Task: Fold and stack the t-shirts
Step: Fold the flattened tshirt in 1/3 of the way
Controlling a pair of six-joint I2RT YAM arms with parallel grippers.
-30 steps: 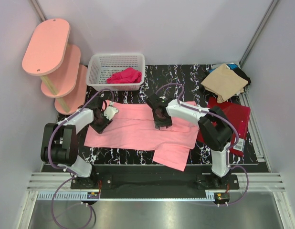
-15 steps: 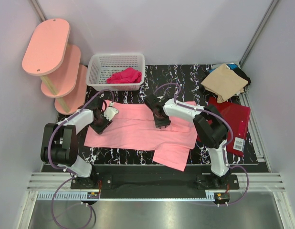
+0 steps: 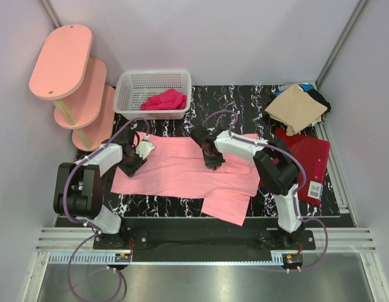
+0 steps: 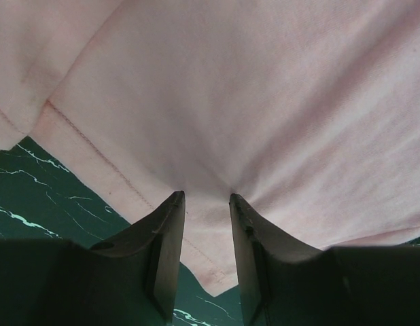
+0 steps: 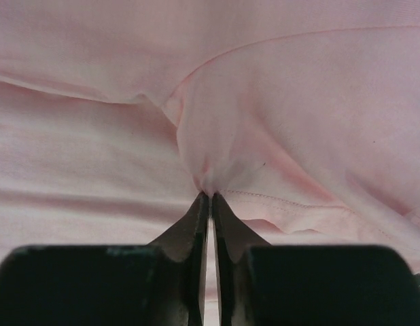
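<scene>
A large salmon-pink t-shirt [image 3: 182,171] lies spread on the black marbled table [image 3: 245,104], one sleeve hanging toward the near edge. My right gripper [image 3: 211,161] [image 5: 211,195] is at its upper middle, shut on a small pinched-up fold of the pink cloth [image 5: 217,163]. My left gripper [image 3: 133,160] [image 4: 206,197] is at the shirt's left hem corner [image 4: 217,261]. Its jaws stand apart with flat cloth between the tips. A tan t-shirt [image 3: 296,107] lies on a black one [image 3: 321,99] at the back right. A dark red t-shirt [image 3: 306,153] with a white tag [image 3: 313,190] lies in front of them.
A white mesh basket [image 3: 128,94] at the back holds a magenta cloth [image 3: 164,99]. A pink tiered shelf [image 3: 62,60] stands at the back left. Grey walls close in both sides.
My right gripper has closed on a fold of the pink t-shirt and shifted slightly toward the back left. The left gripper has not moved.
</scene>
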